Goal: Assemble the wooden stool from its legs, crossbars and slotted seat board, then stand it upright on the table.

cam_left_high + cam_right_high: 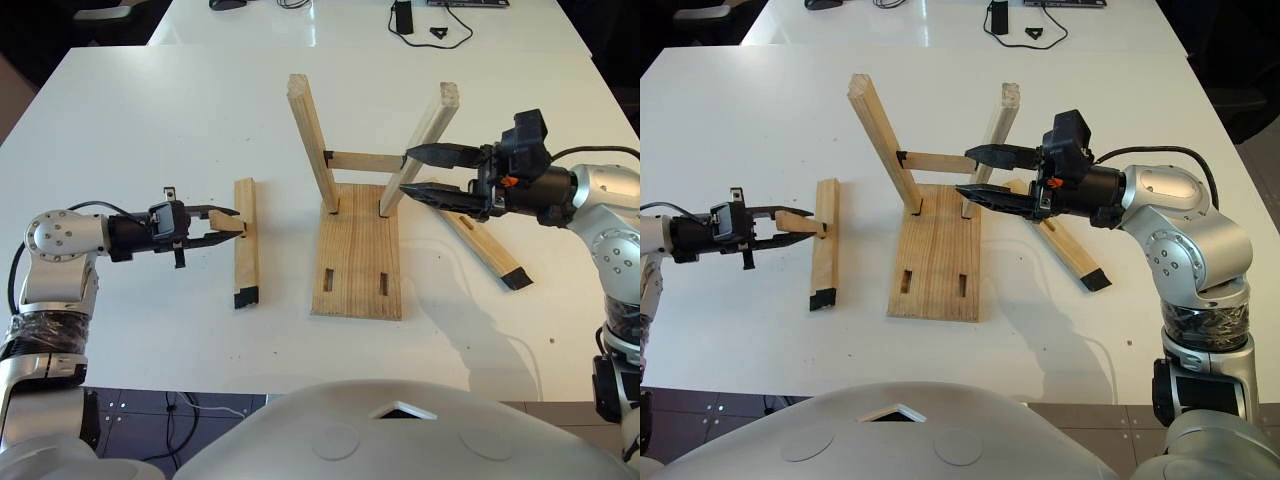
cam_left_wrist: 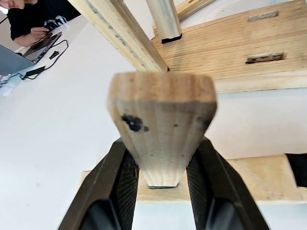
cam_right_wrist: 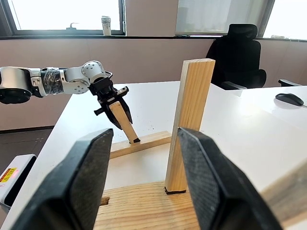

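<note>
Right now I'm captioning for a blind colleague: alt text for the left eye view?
A seat board lies flat on a white table with two legs standing in it, joined by a crossbar. The right gripper is open at one leg; the left gripper grips a short crossbar on a leg lying flat.

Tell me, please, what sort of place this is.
Probably an office or lab: long white tables, a black office chair by the windows, and a computer mouse on the next table.

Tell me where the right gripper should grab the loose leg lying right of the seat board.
I'd take the loose leg mid-length, across its two long sides, from straight above: it lies flat on the table, so only top and sides are free.
</note>
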Controlling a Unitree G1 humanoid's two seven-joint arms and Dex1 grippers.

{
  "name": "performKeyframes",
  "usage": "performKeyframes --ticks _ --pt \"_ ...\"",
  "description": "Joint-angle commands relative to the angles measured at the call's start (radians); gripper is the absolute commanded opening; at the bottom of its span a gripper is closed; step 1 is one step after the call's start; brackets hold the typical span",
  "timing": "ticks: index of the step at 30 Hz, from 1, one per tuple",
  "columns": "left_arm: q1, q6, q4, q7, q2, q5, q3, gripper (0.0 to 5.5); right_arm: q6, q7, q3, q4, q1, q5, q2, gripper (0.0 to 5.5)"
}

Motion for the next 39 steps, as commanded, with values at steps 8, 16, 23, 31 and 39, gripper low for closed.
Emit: performKeyframes --ticks 8,16,23,31,39 --pt "0.109 0.291 -0.124 -0.053 0.098 -0.018 -0.054 1.29 -0.03 -0.013 0.009 -0.012 0.02 -0.051 -0.009 2.45" --pt "0.222 0.236 -0.142 -0.012 0.063 0.033 -0.1 1.29 -0.049 -0.009 0.028 -0.023 0.041 -0.073 -0.01 2.45" --pt "0.246 0.273 -0.121 -0.002 0.038 0.003 -0.136 1.29 -0.059 0.007 0.045 -0.005 0.035 -0.097 -0.019 2.45" --pt "0.216 0.273 -0.016 0.015 0.001 0.006 -0.162 1.29 -0.082 0.033 0.072 0.029 0.023 -0.142 -0.025 2.45" --pt "0.248 0.317 -0.037 0.027 -0.01 -0.064 -0.146 1.29 -0.103 0.044 0.084 0.027 0.019 -0.171 -0.023 2.45"
